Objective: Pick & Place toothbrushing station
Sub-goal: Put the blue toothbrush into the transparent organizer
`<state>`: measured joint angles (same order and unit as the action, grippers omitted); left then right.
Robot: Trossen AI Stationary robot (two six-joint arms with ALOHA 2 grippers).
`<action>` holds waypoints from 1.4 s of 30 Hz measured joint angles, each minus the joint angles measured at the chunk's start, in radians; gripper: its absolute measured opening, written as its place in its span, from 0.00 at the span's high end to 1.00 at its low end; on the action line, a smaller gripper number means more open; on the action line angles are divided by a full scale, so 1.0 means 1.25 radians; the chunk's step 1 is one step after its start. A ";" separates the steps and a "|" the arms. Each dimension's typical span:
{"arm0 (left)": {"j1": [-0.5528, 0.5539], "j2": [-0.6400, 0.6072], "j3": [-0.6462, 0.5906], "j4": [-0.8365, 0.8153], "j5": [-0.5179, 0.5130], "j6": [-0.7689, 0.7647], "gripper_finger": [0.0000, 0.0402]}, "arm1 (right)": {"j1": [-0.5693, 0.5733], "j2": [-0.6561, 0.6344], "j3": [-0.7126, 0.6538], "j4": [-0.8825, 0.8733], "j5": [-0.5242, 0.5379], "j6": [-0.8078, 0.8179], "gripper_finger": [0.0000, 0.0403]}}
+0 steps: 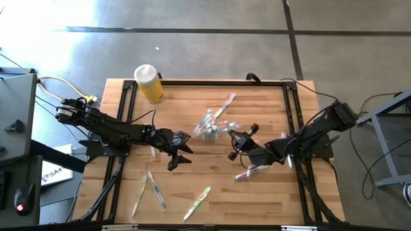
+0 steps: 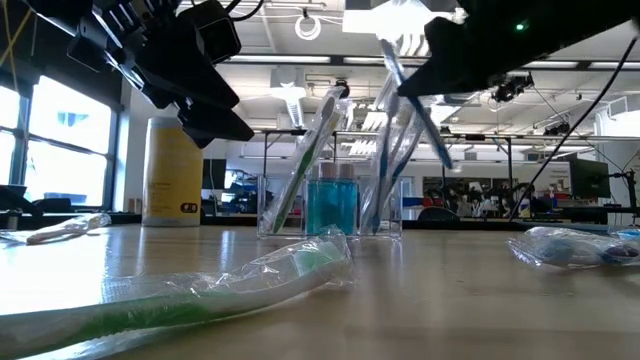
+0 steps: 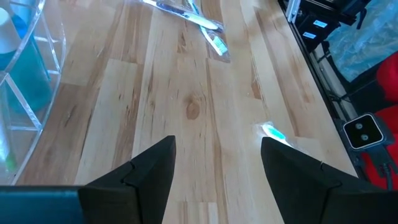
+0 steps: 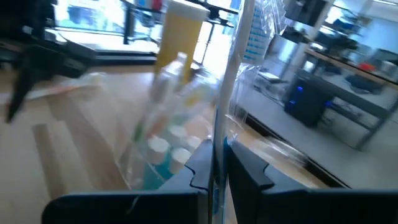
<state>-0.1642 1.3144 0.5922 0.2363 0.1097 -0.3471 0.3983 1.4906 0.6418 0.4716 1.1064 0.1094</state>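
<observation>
The clear plastic container (image 1: 209,126) stands at the table's middle, holding upright toothbrushes and teal bottles with white caps (image 4: 163,155); it also shows in the low view (image 2: 335,205). My right gripper (image 4: 217,152) is just right of it (image 1: 236,142), shut on a wrapped toothbrush (image 4: 239,56). My left gripper (image 1: 182,154) is open and empty over bare wood left of the container (image 3: 217,155). Several wrapped toothbrushes lie flat on the table: two near the front left (image 1: 148,190), one at the front middle (image 1: 198,202) and two crossed under the right arm (image 1: 250,172). My right gripper pinches the toothbrush's thin handle (image 4: 219,134) in its clear wrapper between its two fingers. The fingers lie across the handle. The brush sticks out past the fingertips, lifted clear of the table; the part behind the fingers is hidden.
A yellow bottle with a white cap (image 1: 149,83) stands at the far left of the table. A black frame (image 1: 205,82) runs round the table's edges. A wrapped green toothbrush (image 2: 200,290) lies close in front in the low view.
</observation>
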 joint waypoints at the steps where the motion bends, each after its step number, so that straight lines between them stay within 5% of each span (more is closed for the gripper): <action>1: 0.000 0.000 0.000 0.000 0.000 -0.001 0.42 | -0.011 0.014 0.000 0.055 -0.030 -0.041 0.95; 7: 0.000 0.000 0.000 0.000 0.000 -0.019 0.42 | -0.078 0.046 0.000 0.262 -0.137 -0.198 0.95; 25: -0.012 0.000 0.000 -0.006 -0.012 0.004 0.42 | -0.238 0.081 -0.004 0.330 -0.313 -0.168 0.95; 32: -0.012 0.000 0.000 -0.016 -0.013 0.004 0.42 | -0.250 0.175 -0.033 0.462 -0.321 -0.151 0.95; 42: -0.010 0.000 0.000 -0.015 -0.015 0.023 0.42 | -0.230 0.190 -0.051 0.465 -0.292 -0.149 0.95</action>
<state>-0.1772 1.3144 0.5919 0.2180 0.0906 -0.3187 0.1112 1.7287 0.5781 1.0531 0.7408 -0.0769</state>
